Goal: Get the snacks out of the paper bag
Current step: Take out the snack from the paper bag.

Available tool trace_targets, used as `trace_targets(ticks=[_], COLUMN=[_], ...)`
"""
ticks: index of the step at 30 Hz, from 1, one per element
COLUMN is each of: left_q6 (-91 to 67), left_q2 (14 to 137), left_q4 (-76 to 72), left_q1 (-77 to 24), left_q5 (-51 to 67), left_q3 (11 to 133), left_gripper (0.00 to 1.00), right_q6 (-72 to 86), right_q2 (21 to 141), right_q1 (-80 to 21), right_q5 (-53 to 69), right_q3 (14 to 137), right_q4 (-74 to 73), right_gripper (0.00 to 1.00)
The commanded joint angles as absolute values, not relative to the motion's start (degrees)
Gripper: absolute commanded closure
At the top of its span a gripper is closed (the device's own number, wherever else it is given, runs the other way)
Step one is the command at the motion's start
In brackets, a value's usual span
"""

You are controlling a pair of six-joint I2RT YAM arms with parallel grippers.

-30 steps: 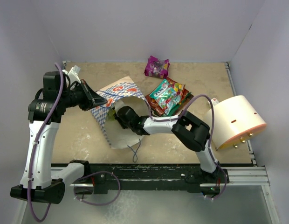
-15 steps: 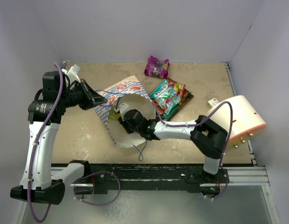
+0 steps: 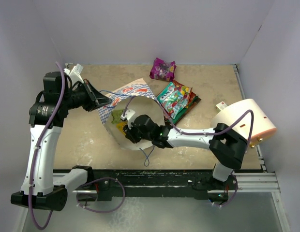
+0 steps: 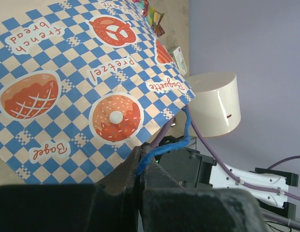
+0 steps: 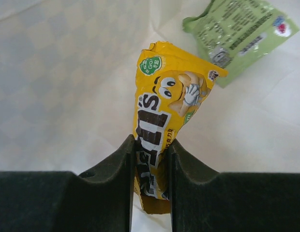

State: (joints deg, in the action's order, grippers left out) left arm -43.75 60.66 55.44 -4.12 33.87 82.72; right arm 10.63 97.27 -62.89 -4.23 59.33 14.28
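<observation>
Retrieval step: right gripper (image 5: 151,147), inside the paper bag (image 4: 82,77), is clamped on a yellow packet (image 5: 165,101). Left gripper (image 4: 139,164) pinches the blue handle (image 4: 165,147). Next, we judge, draw the packet out.

The paper bag (image 3: 133,92) lies left of the snack pile (image 3: 176,99), a lone packet (image 3: 162,69) behind, cylinder (image 3: 242,123) far right.

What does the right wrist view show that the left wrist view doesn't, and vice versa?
Right wrist only: the right gripper shut on a yellow M&M's packet, with a pale green packet beyond it. Left wrist only: the left gripper shut on the blue string handle, the blue checkered print with orange bakery pictures, and a cream cylinder. Both: the cream-white paper bag, inside versus outside.
</observation>
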Motion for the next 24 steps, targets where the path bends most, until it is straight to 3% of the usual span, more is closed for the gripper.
trace_targets(ticks=[1,10,24], left_q6=[-43.4,-41.7,-41.7], left_q2=[61.6,63.8,63.2], left_q4=[51.5,49.5,53.5], left_q1=[-3.8,-3.8,-3.8], left_q5=[34.4,32.4,26.1], left_q3=[87.0,91.9,89.2], left_gripper=[1.0,1.0,1.0], right_q6=[12.2,9.0,6.3], right_q2=[97.7,93.8,76.1], right_q1=[-64.5,-67.3,-67.5], right_q5=[-1.0,3.0,-5.4], right_q3=[62.6,65.7,74.8], right_q4=[16.1,10.4,-10.7], right_gripper=[0.85,0.85,0.9])
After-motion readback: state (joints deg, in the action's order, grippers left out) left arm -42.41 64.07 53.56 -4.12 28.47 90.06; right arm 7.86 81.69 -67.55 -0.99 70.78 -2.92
